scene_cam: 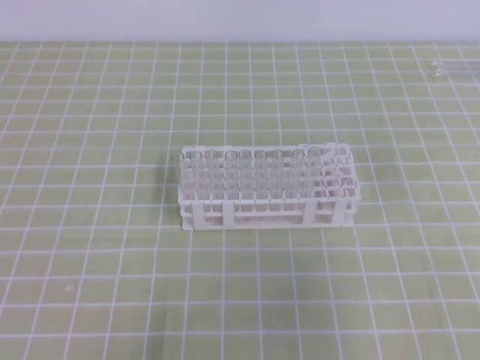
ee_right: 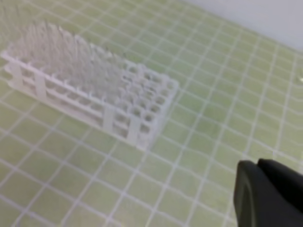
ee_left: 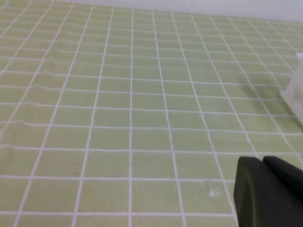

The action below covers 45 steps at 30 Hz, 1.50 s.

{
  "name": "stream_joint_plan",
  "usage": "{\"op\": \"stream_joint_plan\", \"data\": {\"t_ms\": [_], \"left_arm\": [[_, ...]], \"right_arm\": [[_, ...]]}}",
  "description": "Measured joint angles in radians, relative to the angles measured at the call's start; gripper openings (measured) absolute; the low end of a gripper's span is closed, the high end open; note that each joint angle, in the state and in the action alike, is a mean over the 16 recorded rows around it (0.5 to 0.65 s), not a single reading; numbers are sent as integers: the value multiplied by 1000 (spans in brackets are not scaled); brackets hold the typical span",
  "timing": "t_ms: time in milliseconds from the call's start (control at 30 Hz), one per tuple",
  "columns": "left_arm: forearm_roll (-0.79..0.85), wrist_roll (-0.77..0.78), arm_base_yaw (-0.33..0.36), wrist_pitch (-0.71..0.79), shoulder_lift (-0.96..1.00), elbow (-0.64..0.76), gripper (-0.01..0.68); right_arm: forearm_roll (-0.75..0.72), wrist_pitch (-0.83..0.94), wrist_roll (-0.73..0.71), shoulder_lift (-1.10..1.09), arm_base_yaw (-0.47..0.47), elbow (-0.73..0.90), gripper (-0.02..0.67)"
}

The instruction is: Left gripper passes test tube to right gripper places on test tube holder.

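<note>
The white test tube holder stands in the middle of the green grid mat, and several clear tubes stand upright in its left and middle holes. Something clear like a loose test tube lies at the far right back of the mat, blurred. Neither arm shows in the exterior high view. In the left wrist view my left gripper is shut with nothing in it, and a corner of the holder shows at the right edge. My right gripper is shut and empty, near and to the right of the holder.
The green mat with white grid lines covers the table. A pale wall runs along the back edge. Bare mat surrounds the holder on all sides.
</note>
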Motion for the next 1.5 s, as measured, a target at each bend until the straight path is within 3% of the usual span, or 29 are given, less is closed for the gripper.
{"op": "stream_joint_plan", "data": {"t_ms": [167, 333, 500, 733, 900, 1100, 1500], "left_arm": [[0, 25, 19, -1, -5, 1, -1], [0, 33, 22, -4, -5, 1, -1], [0, 33, 21, -4, -9, 2, -1], [0, 32, 21, -4, -9, 2, -1], [0, 32, 21, -4, -11, 2, -1], [0, 32, 21, -2, -9, 2, -2], [0, 32, 21, -3, -11, 2, -2]], "right_arm": [[-11, 160, 12, -142, -9, 13, -15], [-21, 141, 24, -264, -76, 85, -15], [-4, -62, 33, -360, -212, 241, -15], [41, -499, 42, -448, -432, 536, -15], [74, -697, 42, -488, -520, 685, -15], [108, -716, 36, -535, -535, 756, -15], [310, -447, -90, -639, -464, 759, -15]]}}
